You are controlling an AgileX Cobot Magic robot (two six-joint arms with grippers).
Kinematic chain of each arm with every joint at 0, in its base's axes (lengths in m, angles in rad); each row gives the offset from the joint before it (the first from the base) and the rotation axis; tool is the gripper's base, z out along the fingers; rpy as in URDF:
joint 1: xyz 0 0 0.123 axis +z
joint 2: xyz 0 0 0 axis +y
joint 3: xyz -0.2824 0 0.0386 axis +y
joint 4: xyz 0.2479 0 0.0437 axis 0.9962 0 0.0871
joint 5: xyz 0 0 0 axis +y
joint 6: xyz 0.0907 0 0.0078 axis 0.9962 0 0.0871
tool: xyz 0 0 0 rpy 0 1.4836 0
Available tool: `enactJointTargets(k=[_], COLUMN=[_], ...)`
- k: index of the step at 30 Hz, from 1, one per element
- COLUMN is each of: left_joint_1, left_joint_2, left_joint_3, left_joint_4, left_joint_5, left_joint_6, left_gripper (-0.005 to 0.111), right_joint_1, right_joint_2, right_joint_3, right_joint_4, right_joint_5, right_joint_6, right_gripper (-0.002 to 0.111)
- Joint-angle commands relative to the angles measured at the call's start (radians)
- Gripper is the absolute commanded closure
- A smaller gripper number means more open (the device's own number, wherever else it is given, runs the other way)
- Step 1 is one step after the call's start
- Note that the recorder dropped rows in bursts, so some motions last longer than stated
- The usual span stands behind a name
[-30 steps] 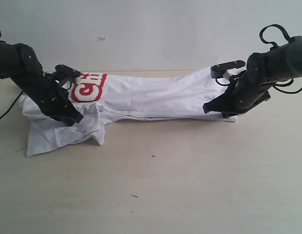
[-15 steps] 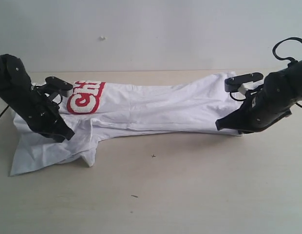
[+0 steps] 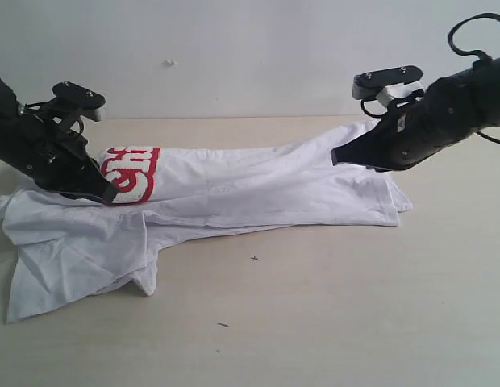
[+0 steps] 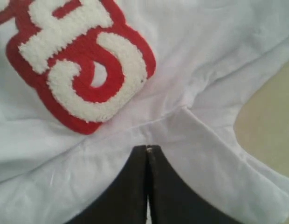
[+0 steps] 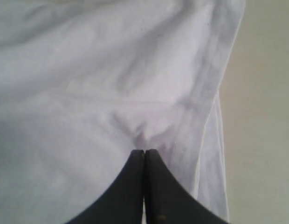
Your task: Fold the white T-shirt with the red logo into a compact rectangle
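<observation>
- The white T-shirt [image 3: 250, 181] lay on the bench [image 3: 331, 306] as a long, narrow band parallel to the far edge, running from the left end towards the right end.
- At the left end, a loose, wrinkled part of the garment spread out towards the near edge, partly lifted by the left gripper and draping down to the bench.
- The red logo [image 3: 131, 171] faced upward near the left end of the band. Only part of its white lettering was visible in the exterior view, the rest being folded out of sight at the shirt's far edge.
- The left gripper [image 3: 107, 193] was angled down onto the fabric just beside the logo. Its jaws were pressed together with no gap, and the tips met a folded seam of the shirt, pinching it.
- The right gripper [image 3: 337, 157] was at the opposite end of the band, raised slightly above the bench surface. Its jaws were likewise fully closed, and the cloth puckered at the tips, indicating a pinch on the shirt.
- Beside the right gripper, the fabric rose from the bench towards the far edge.
- The near half of the bench carried two small dark specks [image 3: 254, 258], well apart from the garment.
</observation>
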Motion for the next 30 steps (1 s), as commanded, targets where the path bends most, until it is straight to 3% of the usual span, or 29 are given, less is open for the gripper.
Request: enactJointTargets(k=[1,9,15,20,30], left_joint_1=[-0.001,-0.001,-0.001,-0.001,-0.006], left_joint_2=[0.044,0.106,0.146,0.146,0.143], left_joint_3=[0.002,0.012,0.113,0.128,0.2], left_joint_4=[0.0,0.06,0.106,0.108,0.105], left_joint_5=[-0.02,0.049,-0.039,-0.053,0.13], left_joint_6=[-0.008,-0.026,-0.063,-0.093,-0.159], left_gripper=[0.107,0.107,0.107,0.107,0.107], right_joint_1=[-0.002,-0.008,-0.008,-0.008,-0.006], right_joint_2=[0.124,0.212,0.15,0.11,-0.067], right_joint_3=[-0.115,-0.139,0.016,0.128,0.299], right_joint_4=[-0.024,-0.064,-0.059,-0.069,-0.06], right_joint_5=[0.101,0.235,0.121,0.112,0.092], right_joint_6=[0.001,0.001,0.009,0.03,0.055], right_gripper=[0.108,0.108,0.108,0.108,0.108])
